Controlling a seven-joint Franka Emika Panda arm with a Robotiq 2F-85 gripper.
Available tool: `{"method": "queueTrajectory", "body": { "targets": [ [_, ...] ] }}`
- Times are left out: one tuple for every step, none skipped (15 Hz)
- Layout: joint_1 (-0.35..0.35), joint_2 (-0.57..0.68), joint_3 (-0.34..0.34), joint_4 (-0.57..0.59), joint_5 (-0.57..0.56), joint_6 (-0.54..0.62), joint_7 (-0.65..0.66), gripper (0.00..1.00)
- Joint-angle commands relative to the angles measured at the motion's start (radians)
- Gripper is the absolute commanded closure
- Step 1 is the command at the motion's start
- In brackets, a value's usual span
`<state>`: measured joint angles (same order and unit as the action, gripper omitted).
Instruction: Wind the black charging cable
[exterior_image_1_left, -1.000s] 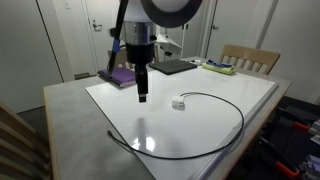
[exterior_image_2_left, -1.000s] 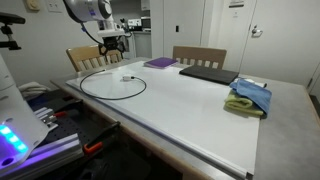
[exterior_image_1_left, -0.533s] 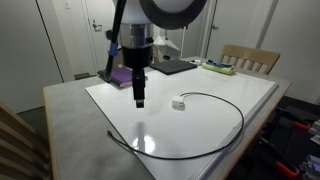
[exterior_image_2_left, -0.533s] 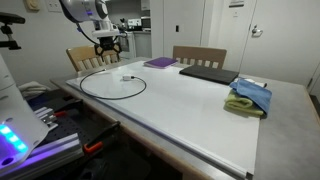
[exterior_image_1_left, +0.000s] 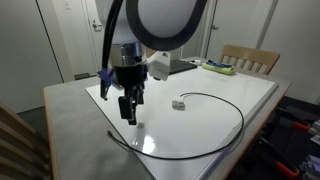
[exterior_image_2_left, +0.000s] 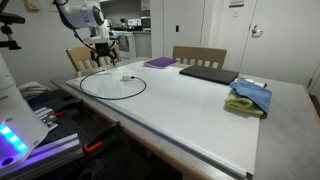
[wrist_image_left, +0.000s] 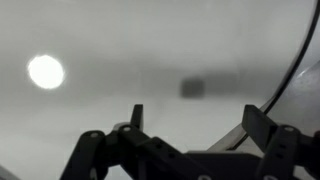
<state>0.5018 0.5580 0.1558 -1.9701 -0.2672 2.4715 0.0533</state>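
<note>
The gripper (exterior_image_1_left: 128, 116) hangs above the white tabletop (exterior_image_1_left: 215, 85) with its jaws spread apart, gripping nothing. The black charging cable (exterior_image_1_left: 241, 118) lies flat on the tabletop in one open loop near the gripper. Its white-grey plug block (exterior_image_1_left: 178, 103) rests at one end.

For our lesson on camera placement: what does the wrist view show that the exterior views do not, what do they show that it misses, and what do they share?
Only the wrist view: a close look down at the tabletop, with a bright round reflection and a blurred dark patch.
Only the exterior views: the black charging cable as a whole loop, its plug block, the chairs, a purple item, and blue and green cloths.
Both: the open gripper, the white tabletop, and probably the cable, seen as a thin dark curve at the wrist view's right edge.
</note>
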Motion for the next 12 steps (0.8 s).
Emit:
{"method": "queueTrajectory", "body": {
  "targets": [
    [0.019,0.081,0.005,0.085,-0.011,0.005,0.075,0.00],
    [0.025,0.100,0.006,0.110,-0.008,0.005,0.086,0.00],
    [0.034,0.114,0.007,0.132,-0.008,-0.008,0.093,0.00],
    [0.042,0.123,0.009,0.152,-0.003,-0.025,0.103,0.00],
    [0.055,0.134,0.004,0.170,-0.004,-0.036,0.122,0.00],
    [0.069,0.139,-0.002,0.188,-0.005,-0.051,0.142,0.00],
    [0.083,0.143,-0.009,0.199,-0.007,-0.056,0.168,0.00],
    [0.101,0.147,-0.019,0.209,-0.012,-0.054,0.201,0.00],
    [0.117,0.151,-0.027,0.222,-0.014,-0.057,0.233,0.00],
    [0.128,0.156,-0.030,0.229,-0.011,-0.051,0.252,0.00],
    [0.141,0.162,-0.038,0.234,-0.010,-0.040,0.277,0.00],
    [0.152,0.164,-0.043,0.233,-0.007,-0.024,0.301,0.00]
  ]
}}
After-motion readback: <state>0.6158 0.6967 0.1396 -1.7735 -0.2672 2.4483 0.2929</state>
